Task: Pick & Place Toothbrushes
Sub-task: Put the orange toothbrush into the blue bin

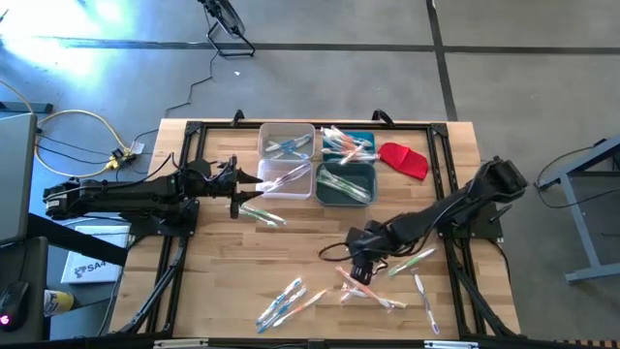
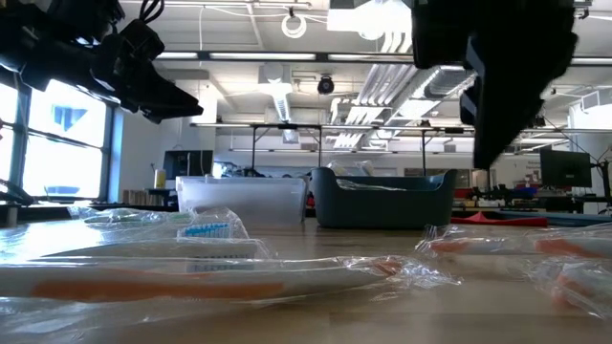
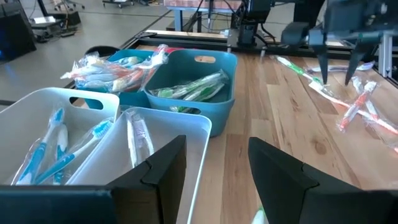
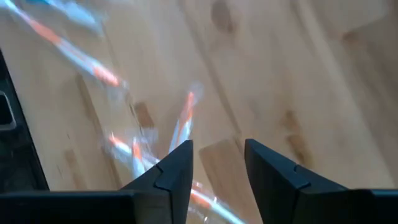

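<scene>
Clear wrappers blur the loose toothbrushes point(image 1: 373, 288) on the wooden table point(image 1: 223, 271). The white bins point(image 1: 287, 160) hold blue and purple ones, the teal bin point(image 1: 345, 183) green ones, another orange. A red cloth point(image 1: 404, 159) lies beside them. The right gripper point(image 1: 362, 269) hangs open, empty, over the orange brushes; the left gripper point(image 1: 235, 184) waits open by the white bins.

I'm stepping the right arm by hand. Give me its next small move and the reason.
Probably lower the right gripper straight down onto the orange toothbrush below it. Its jaws stand apart with nothing between them, above loose toothbrushes on the table, so none is held yet.
</scene>
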Robot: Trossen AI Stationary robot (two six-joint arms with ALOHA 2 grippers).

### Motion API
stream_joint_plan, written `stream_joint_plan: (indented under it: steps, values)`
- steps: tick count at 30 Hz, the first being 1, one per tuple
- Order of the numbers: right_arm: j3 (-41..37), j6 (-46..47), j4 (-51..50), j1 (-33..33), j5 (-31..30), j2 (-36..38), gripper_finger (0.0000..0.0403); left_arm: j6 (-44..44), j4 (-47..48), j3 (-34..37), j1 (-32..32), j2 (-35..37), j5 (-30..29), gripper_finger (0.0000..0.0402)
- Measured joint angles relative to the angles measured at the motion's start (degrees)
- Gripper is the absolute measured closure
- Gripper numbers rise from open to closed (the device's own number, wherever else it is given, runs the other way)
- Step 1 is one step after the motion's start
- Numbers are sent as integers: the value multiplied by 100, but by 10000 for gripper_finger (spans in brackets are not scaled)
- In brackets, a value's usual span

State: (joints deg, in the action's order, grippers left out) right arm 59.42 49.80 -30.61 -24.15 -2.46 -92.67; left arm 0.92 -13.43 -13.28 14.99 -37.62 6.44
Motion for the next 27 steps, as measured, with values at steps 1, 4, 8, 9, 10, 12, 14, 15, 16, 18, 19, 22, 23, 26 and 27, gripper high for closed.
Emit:
stream_joint_plan:
  steps: [1,4,8,9,10,12,14,15,16,18,19,22,23,26,27]
  values:
    - [-2,0,4,-19,99,-77,268,0,0,0,0,2,0,231]
    - [-1,0,22,-90,420,-305,273,2,0,0,2,1,-6,231]
    - [0,11,125,-198,629,-525,278,5,0,0,0,2,-22,231]
    - [0,11,159,-223,650,-558,278,5,-2,0,2,2,-22,231]
    - [-2,11,213,-242,676,-596,278,5,0,0,2,2,-22,231]
    - [0,13,254,-279,697,-631,277,5,-2,0,1,0,-20,231]
    - [0,13,261,-303,659,-633,277,5,-1,0,0,2,-20,231]
    - [0,13,275,-312,576,-633,277,5,0,0,0,1,-20,231]
    - [0,15,272,-330,477,-633,278,5,0,0,0,2,-20,231]
    - [-2,13,308,-367,333,-633,280,5,0,0,2,0,-20,231]
    - [0,13,349,-384,277,-633,280,5,6,0,0,1,-20,231]
    - [0,13,365,-403,225,-633,280,5,8,0,1,0,-17,231]
    - [0,13,387,-403,223,-633,280,5,13,0,1,1,-17,231]
    - [-1,13,451,-403,218,-633,280,4,15,0,1,0,-17,231]
    - [0,13,469,-401,217,-633,280,3,19,0,1,1,-17,231]
